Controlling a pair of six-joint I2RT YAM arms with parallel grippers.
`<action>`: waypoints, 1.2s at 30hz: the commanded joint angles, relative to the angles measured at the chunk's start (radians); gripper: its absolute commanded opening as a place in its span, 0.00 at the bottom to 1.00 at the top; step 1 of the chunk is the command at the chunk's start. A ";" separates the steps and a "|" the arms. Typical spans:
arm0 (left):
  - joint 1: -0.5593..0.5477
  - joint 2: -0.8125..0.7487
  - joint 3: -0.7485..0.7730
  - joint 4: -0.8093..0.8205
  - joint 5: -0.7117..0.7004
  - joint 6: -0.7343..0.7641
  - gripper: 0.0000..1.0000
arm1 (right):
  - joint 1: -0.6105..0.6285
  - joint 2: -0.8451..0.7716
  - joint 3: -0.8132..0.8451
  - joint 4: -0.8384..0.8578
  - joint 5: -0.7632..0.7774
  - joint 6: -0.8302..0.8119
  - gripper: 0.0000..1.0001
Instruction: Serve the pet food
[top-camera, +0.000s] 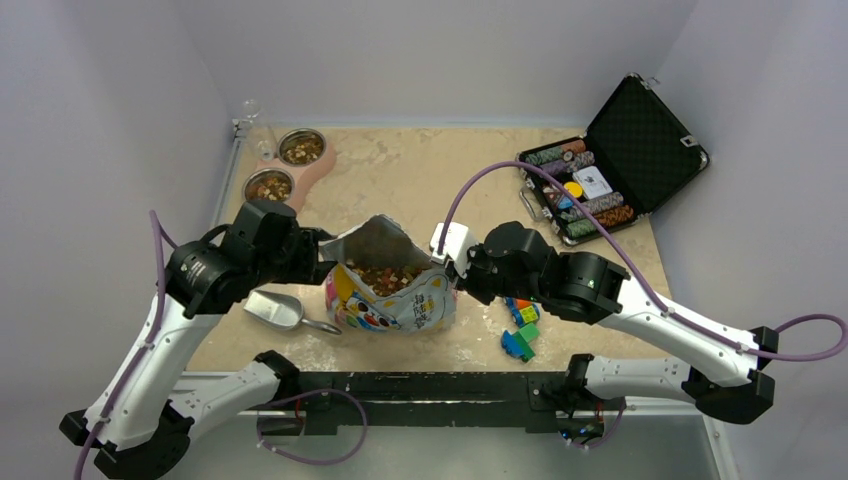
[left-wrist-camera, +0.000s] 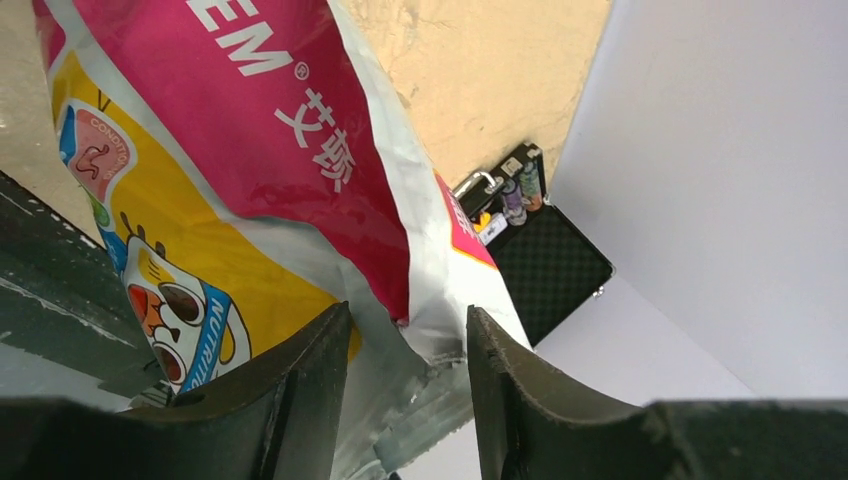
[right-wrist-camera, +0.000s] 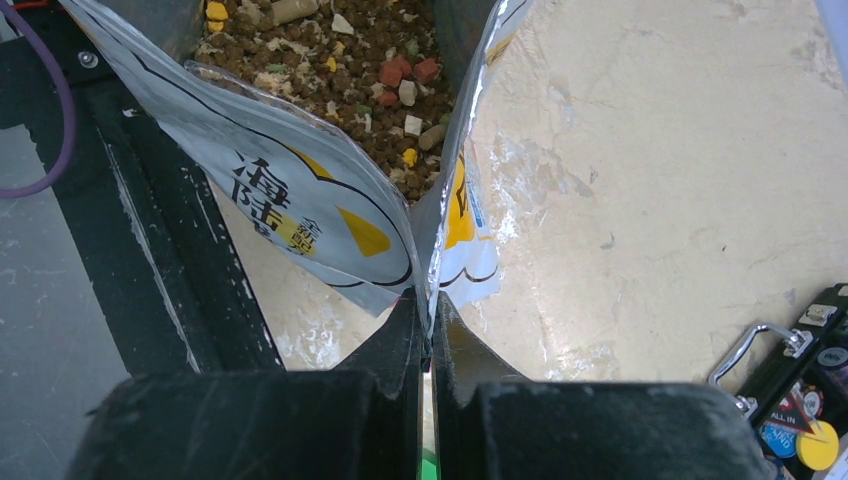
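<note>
The pet food bag stands open at the middle of the table, near the front edge, with brown kibble showing inside. My right gripper is shut on the bag's right rim; in the right wrist view the fingers pinch the foil seam, with kibble beyond. My left gripper is at the bag's left rim. In the left wrist view its jaws stand apart with the bag's edge between them, not clamped.
A metal scoop lies left of the bag. A pink double bowl holding food sits at the back left. An open black poker chip case is at the back right. Toy blocks lie right of the bag.
</note>
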 joint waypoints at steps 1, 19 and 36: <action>0.005 0.019 0.035 -0.035 -0.028 -0.106 0.49 | -0.009 -0.033 0.062 0.098 0.046 -0.027 0.00; 0.255 0.218 0.441 -0.032 0.068 0.617 0.00 | -0.216 -0.174 0.023 -0.001 0.160 -0.045 0.00; 0.383 0.286 0.180 0.274 0.598 0.727 0.00 | -0.249 -0.133 -0.033 0.003 0.027 0.045 0.00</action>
